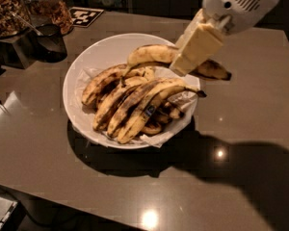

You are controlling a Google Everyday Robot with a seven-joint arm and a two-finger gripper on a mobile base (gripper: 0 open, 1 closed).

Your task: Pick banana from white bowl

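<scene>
- The gripper (181, 69) reaches down from the upper right, over the far right rim of the white bowl (70, 83).
- It is closed across the middle of the banana (148, 54), whose blackened end sticks out past the rim above the table (253, 112).
- Other blotched bananas (116, 96) lie heaped in the bowl on crinkled paper; one has a blue sticker (150, 111).
- The table is glossy grey-brown, with bright lamp reflections and a heavy shadow at right.
- Nut jars (7, 5), a dark cup (49, 41) and a black-and-white marker (84, 16) sit at the far left; the room behind is dark.
</scene>
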